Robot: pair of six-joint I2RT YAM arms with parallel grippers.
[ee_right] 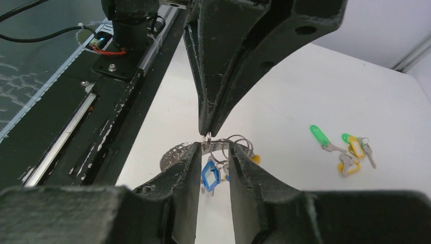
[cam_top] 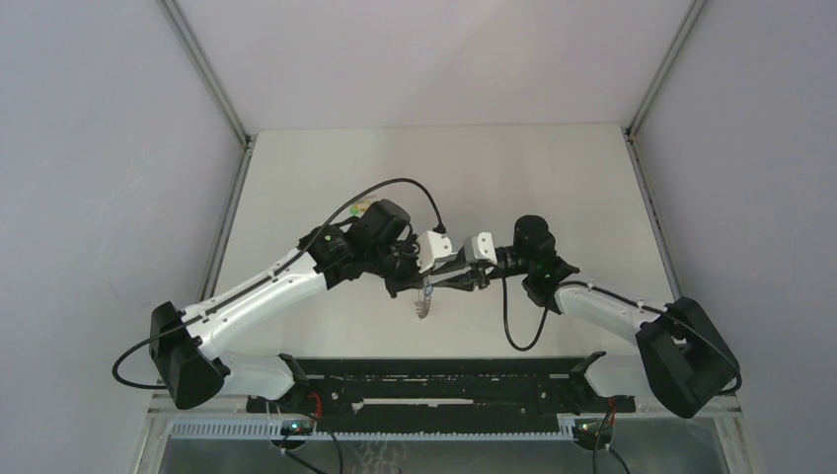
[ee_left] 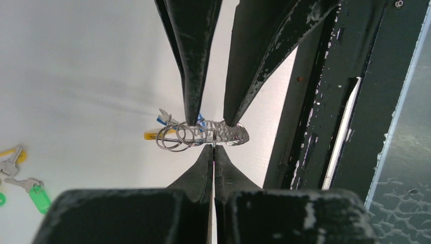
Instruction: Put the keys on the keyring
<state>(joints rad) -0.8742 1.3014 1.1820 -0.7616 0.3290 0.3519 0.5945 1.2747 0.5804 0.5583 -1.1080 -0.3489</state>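
The keyring (ee_left: 223, 133), a silvery ribbed coil, hangs above the table where both arms meet (cam_top: 424, 304). My left gripper (ee_left: 213, 146) is shut, pinching a thin wire loop on its top; it shows from above in the right wrist view (ee_right: 207, 133). My right gripper (ee_right: 213, 147) has its fingers parted, their tips against the ring's band on either side of that loop. A blue key (ee_right: 209, 175) and a yellow key (ee_left: 152, 135) hang from the ring. Loose green keys (ee_right: 319, 136) and yellow keys (ee_right: 350, 161) lie on the table.
More loose keys, one green (ee_left: 38, 197), lie left of the ring. The black mounting rail (ee_right: 101, 112) runs along the table's near edge close beneath the grippers. Grey walls close in the left, right and back.
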